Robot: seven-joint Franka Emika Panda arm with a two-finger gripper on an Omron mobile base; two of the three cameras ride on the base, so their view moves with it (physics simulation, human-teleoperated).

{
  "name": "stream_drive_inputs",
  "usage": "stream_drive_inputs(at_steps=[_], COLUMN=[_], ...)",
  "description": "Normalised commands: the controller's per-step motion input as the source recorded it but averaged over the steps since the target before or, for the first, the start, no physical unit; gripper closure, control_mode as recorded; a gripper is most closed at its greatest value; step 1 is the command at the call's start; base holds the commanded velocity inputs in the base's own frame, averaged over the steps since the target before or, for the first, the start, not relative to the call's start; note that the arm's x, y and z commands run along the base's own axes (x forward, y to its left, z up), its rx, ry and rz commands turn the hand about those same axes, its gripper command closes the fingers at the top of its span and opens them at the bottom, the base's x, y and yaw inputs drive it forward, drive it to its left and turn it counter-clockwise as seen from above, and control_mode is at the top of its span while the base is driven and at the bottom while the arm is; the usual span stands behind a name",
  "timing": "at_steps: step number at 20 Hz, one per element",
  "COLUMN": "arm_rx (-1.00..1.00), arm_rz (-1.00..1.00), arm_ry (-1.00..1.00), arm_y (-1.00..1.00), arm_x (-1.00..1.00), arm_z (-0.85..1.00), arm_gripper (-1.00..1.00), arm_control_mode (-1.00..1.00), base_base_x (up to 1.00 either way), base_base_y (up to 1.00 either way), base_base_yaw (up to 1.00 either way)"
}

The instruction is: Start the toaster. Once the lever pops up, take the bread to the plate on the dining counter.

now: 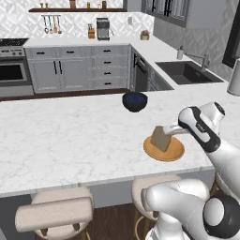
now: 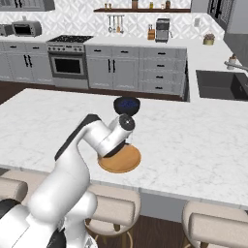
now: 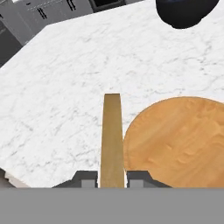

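My gripper point(image 3: 112, 178) is shut on the bread point(image 3: 112, 140), a thin golden-brown slice seen edge-on between the two dark fingertips. In the left base view the bread point(image 1: 161, 138) stands upright over the left part of the orange-tan plate point(image 1: 166, 152), held at its right side by my gripper point(image 1: 169, 132). Whether the slice touches the plate I cannot tell. The plate point(image 3: 179, 140) lies near the front edge of the white marble dining counter point(image 1: 70, 136). In the right base view my arm covers part of the plate point(image 2: 121, 162). The toaster is on the far back counter, at the top left of that view.
A dark blue-black bowl point(image 1: 135, 101) sits on the counter just beyond the plate, also as the bowl point(image 3: 186, 11). Padded stools point(image 1: 54, 215) stand under the counter's near edge. A sink point(image 1: 187, 72) lies on the far right counter.
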Motion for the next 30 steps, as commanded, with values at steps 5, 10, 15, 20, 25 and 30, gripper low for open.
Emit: stream_drive_inputs(at_steps=[5, 10, 15, 20, 25, 30], arm_rx=[0.04, 0.05, 0.04, 0.00, 0.00, 0.00], arm_rz=[0.12, 0.09, 0.07, 0.07, 0.08, 0.07], arm_ry=[0.00, 0.00, 0.00, 0.00, 0.00, 0.00], arm_y=[-0.19, -0.31, -0.26, -0.08, -0.04, -0.09], arm_x=[0.25, 0.12, 0.06, 0.18, 0.32, 0.26], arm_z=[-0.23, -0.20, -0.19, -0.07, -0.01, -0.09], arm_gripper=[1.00, 1.00, 1.00, 1.00, 1.00, 1.00], arm_control_mode=[-1.00, -1.00, -1.00, -1.00, -1.00, -1.00], base_base_x=[0.00, 0.00, 0.00, 0.00, 0.00, 0.00], base_base_y=[0.00, 0.00, 0.00, 0.00, 0.00, 0.00], base_base_yaw=[0.00, 0.00, 0.00, 0.00, 0.00, 0.00])
